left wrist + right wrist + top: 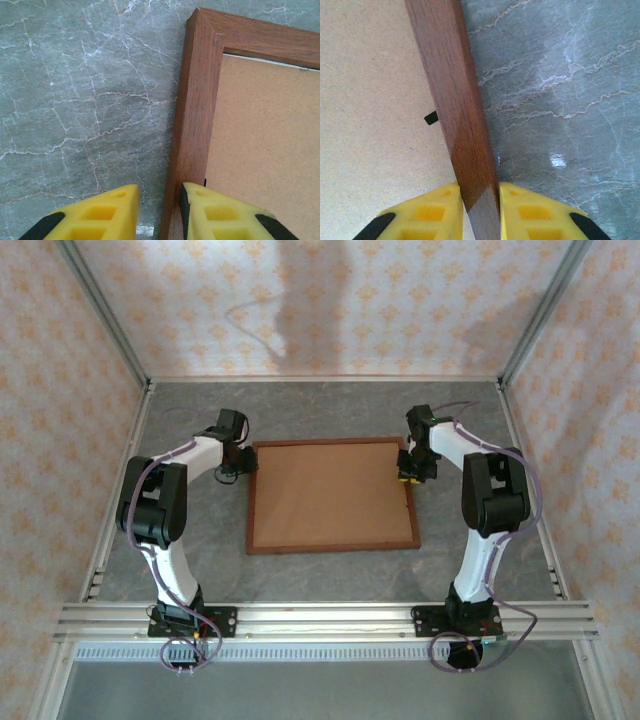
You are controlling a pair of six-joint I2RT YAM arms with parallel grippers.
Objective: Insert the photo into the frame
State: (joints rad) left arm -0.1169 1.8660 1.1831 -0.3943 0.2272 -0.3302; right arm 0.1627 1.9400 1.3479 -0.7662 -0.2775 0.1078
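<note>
A: Found the frame (452,90) lying flat near the middle of the worktop (330,410), back upward. Noticed thin reddish-brown wooden moulding, straight-grained, mitred at the corner.

B: Agreed. Saw a plain brown backing board (330,495) filling the opening, matte and finely speckled (rather like pressed fibre). Spotted a narrow pale strip along its far edge from the left wrist, and a small black tab (431,118) poking out beside the right rail's inner edge.

A: Found the worktop itself grey-green, glossy, veined with white like marble. Checked the left claw (159,192)?

B: Did. Found it released, straddling the left rail short of the far corner: one blocky yellow finger (107,212) over bare stone, clear of the wood, the other over the board right at the rail's inner edge.

A: And the right claw (477,192)?

B: Clenched on the frame's right rail, toward its far end, yellow fingers pressed against both sides of the wood.
</note>
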